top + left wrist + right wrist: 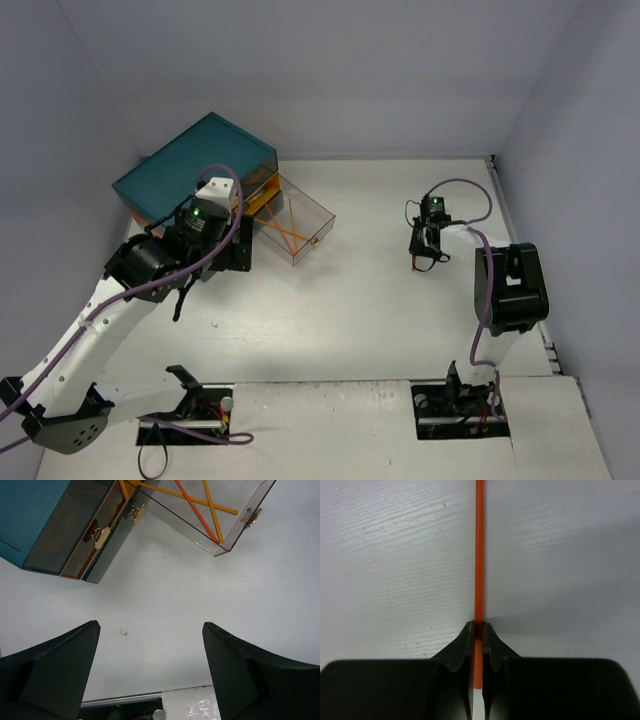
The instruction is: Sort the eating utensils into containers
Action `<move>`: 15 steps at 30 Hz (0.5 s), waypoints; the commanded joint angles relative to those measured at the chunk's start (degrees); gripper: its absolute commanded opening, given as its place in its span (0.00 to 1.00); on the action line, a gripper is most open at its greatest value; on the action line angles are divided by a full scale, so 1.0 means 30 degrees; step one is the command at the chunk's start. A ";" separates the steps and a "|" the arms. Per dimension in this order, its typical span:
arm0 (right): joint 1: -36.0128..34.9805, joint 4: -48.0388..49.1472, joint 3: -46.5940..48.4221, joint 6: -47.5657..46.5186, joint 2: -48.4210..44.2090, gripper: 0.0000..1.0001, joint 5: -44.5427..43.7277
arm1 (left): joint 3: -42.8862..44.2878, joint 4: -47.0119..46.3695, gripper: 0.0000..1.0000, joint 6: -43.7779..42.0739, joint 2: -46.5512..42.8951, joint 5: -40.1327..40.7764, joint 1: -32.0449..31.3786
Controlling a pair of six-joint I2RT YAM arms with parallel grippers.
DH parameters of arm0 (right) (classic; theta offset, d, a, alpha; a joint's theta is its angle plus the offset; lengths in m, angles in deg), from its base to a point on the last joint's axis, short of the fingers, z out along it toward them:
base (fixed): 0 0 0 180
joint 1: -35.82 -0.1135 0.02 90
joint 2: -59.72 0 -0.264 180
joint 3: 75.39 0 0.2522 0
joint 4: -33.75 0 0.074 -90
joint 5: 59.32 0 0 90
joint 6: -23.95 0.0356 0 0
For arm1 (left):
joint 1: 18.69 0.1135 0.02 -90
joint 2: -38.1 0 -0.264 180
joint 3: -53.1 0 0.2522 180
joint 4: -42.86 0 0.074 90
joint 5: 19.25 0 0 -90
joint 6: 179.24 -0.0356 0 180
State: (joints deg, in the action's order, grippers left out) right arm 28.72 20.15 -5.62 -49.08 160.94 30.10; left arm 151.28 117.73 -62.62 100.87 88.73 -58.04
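The top view places the teal chest (195, 160) far left on the tabletop (380, 320). Its clear drawer (235, 530) is pulled out, with yellow and orange chopsticks (212, 510) crossed inside. The left wrist view shows the pale knobs (100, 536). The left jaws are spread wide, holding nothing. The right wrist and top views show the right jaws pinching an orange chopstick (479, 555) near one end, well apart from the chest.
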 commanded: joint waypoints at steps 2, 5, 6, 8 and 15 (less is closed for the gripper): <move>-0.0535 -0.0258 0.0295 -0.0570 0.0527 0.00 0.1610 | 0.0078 -0.0546 0.81 -0.0053 -0.0401 -0.0094 0.0150; -0.1353 -0.0258 0.1246 -0.0595 -0.2020 0.00 0.1929 | 0.0043 -0.0517 0.81 -0.0053 -0.0565 -0.0076 0.0150; -0.1863 -0.0258 0.1701 -0.0672 -0.2792 0.00 0.2078 | 0.0043 -0.0511 0.81 -0.0059 -0.0600 -0.0070 0.0144; -0.3101 -0.0258 0.2914 -0.1120 -0.4041 0.00 0.2127 | 0.0031 -0.0534 0.81 -0.0082 -0.0635 -0.0035 0.0179; -0.7154 0.0927 0.7734 -0.2538 -0.3797 0.00 0.3305 | 0.0243 -0.0534 0.81 -0.0285 -0.0330 -0.0135 0.0340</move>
State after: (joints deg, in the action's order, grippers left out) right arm 12.80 17.86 10.07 -53.58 150.61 36.11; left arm 150.65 117.75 -62.65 99.88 88.40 -57.72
